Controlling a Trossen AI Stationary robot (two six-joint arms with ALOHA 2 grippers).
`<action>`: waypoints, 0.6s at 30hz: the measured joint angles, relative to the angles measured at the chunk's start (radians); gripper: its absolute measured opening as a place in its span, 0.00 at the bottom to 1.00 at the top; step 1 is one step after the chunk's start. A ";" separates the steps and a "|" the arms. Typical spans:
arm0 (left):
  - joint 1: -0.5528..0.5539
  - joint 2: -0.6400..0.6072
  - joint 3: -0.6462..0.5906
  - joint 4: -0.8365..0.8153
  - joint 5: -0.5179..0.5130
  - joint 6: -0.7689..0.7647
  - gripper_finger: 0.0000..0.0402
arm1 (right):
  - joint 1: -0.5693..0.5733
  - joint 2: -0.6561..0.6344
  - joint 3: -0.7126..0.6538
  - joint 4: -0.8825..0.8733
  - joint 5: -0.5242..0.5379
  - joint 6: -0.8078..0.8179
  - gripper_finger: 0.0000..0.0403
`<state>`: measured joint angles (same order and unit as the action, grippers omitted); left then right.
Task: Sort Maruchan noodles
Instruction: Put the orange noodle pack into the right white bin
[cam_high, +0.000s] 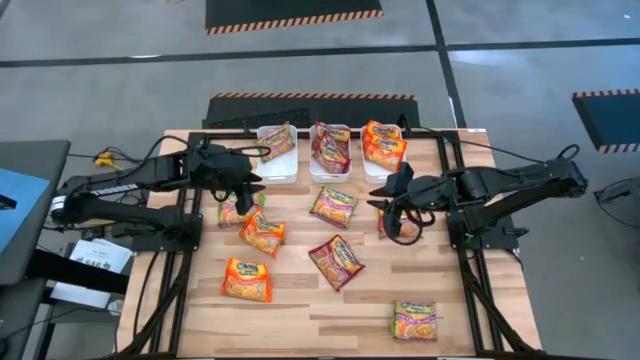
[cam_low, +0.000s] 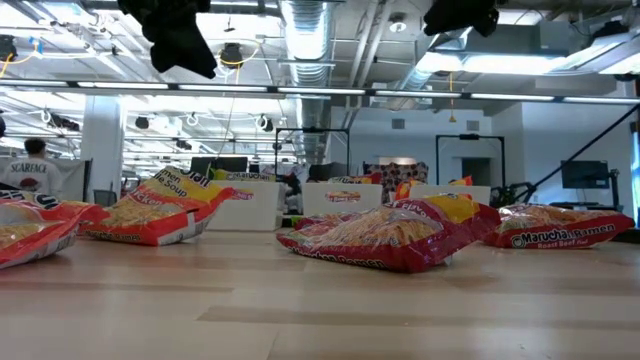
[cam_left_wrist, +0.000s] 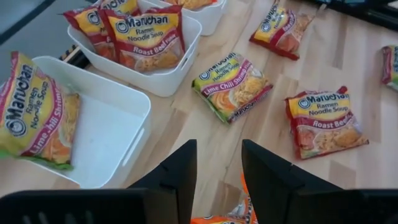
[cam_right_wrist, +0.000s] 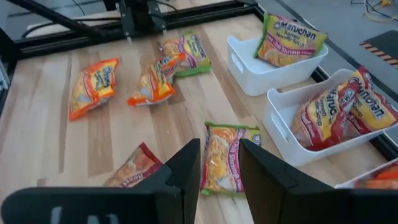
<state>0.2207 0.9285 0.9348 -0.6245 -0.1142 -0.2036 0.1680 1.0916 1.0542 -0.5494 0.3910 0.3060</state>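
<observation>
Both tools' fingers apart: left tool (cam_high: 243, 190), right tool (cam_high: 392, 196). Drop left squarely onto orange packet (cam_high: 262, 232), frame center-left.

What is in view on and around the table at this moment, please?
white bins: three, white, in a row at the table's far edge.
binned noodle packets: green-trimmed in the left bin, maroon in the middle, orange in the right; exact count unclear.
loose noodle packets: seven; three green-trimmed, two orange, two maroon; scattered on the table.
table: one, light wood.
left claw: one, dark, open, above a green-trimmed packet near the left bin.
right claw: one, dark, open, over a maroon packet.
</observation>
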 joint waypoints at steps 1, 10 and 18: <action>0.000 0.005 0.000 0.006 0.001 0.009 0.28 | 0.000 0.008 0.002 0.011 0.001 0.000 0.33; 0.011 0.039 0.001 0.054 0.037 -0.018 0.28 | 0.000 0.083 0.003 0.012 0.000 0.000 0.33; 0.048 0.030 -0.001 -0.018 0.039 -0.036 0.28 | 0.000 0.205 0.003 0.010 0.000 0.000 0.33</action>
<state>0.2690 0.9587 0.9343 -0.6428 -0.0750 -0.2400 0.1682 1.2962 1.0569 -0.5397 0.3908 0.3061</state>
